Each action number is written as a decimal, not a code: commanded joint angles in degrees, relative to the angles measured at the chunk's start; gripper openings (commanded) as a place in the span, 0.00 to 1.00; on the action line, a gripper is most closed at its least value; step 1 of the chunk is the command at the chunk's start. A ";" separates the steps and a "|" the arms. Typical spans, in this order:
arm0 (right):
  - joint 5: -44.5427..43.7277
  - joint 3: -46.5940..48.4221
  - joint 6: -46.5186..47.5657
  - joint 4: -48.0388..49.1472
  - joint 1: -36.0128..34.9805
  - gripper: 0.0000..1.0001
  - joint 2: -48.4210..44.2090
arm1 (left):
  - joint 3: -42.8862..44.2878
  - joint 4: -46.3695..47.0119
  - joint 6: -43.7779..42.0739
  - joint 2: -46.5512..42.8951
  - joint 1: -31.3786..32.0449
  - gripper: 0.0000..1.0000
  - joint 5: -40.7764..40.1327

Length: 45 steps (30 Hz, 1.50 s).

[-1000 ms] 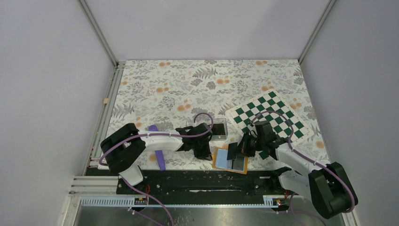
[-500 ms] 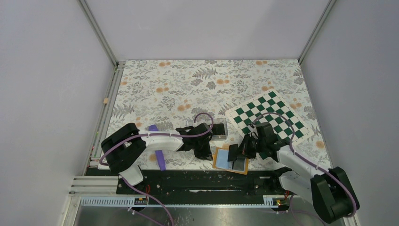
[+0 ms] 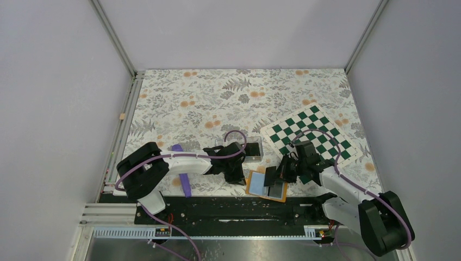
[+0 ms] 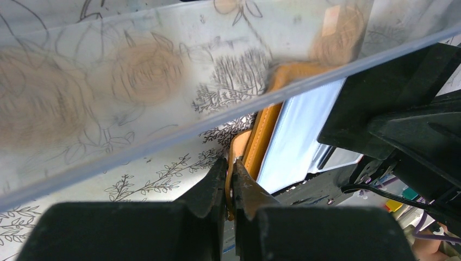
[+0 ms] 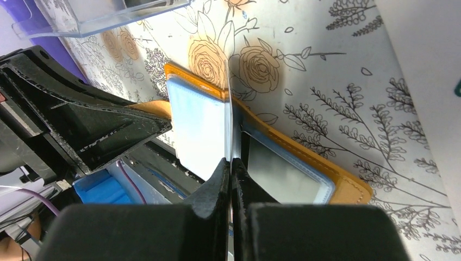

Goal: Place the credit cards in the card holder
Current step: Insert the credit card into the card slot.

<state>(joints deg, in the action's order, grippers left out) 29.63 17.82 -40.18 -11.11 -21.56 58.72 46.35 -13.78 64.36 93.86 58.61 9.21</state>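
- The card holder [image 3: 254, 180] is laid open on the floral table [image 3: 217, 98] at its near edge, between the 2 grippers, with its light blue lining turned up.
- 1 grey card [image 5: 277, 171] is seen lying flat in the right-hand pocket, so that part of the task is judged done.
- A 2nd, dark card [image 3: 270, 175] is held on edge over the middle of the holder, with its lower edge at or near the fold. Whether it has entered a pocket cannot be told, so it is judged not yet seated.
- A dark rectangle [image 3: 251, 150], probably another card, is seen inside the clear box [image 3: 259, 143] just behind the holder. If it is a card, it is left to be fetched.
- The task is therefore judged to be about midway.
- The right gripper [image 5: 229, 168] is closed narrowly on the dark card. Its near edge is pinched between the fingers and no gap is seen.
- The left gripper [image 4: 229, 182] is clamped on the orange tab at the holder's left edge, by which the holder appears to be pinned open. The jaws are nearly touching.
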 commanded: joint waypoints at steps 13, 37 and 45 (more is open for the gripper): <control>3.87 -3.28 -1.60 7.65 0.25 0.00 8.68 | -0.38 -1.78 -0.37 1.91 -4.92 0.00 -1.94; 7.22 -3.89 -5.88 13.85 -0.32 0.00 9.51 | 3.57 -10.72 -2.26 -6.41 -0.07 0.57 -6.20; 6.87 -3.40 -4.36 12.64 -0.32 0.00 10.86 | 5.83 -7.39 -3.65 -7.31 -0.12 0.73 -4.59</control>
<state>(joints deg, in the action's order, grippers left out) 38.20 14.17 -46.83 5.04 -21.21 68.42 49.30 -24.29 61.58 87.83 58.30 4.47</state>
